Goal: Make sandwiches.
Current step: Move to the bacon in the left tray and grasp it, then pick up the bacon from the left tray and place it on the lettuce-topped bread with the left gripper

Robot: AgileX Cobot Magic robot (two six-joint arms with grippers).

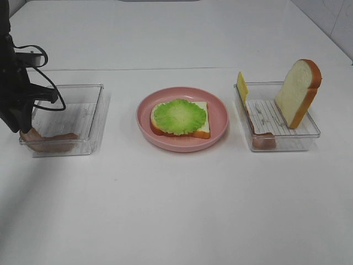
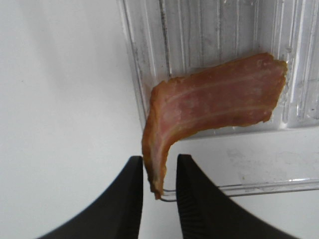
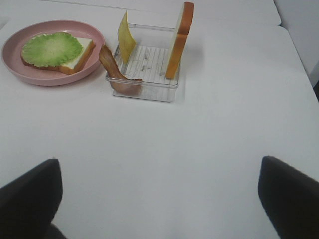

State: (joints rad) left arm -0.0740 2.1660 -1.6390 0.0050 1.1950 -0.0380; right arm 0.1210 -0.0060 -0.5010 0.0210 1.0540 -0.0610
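Observation:
A bread slice [image 1: 202,130] topped with a green lettuce leaf [image 1: 179,116] lies on the pink plate [image 1: 222,118] at the centre. My left gripper [image 1: 23,131] is part open around one end of a bacon strip [image 2: 219,99], which bends up from the left clear container [image 1: 95,110]; the rest of the strip [image 1: 55,141] lies on the container floor. My right gripper [image 3: 159,162] is open and empty over bare table, and is out of the high view. The right clear container [image 1: 311,134] holds a yellow cheese slice [image 1: 241,85], an upright bread slice [image 1: 298,91] and another bacon strip [image 1: 263,139].
The white table [image 1: 176,210] runs wide in front of the plate and containers. The left arm and its cable [image 1: 47,83] hang over the left container's near-left corner. The right wrist view shows the plate [image 3: 47,82] left of the right container [image 3: 149,94].

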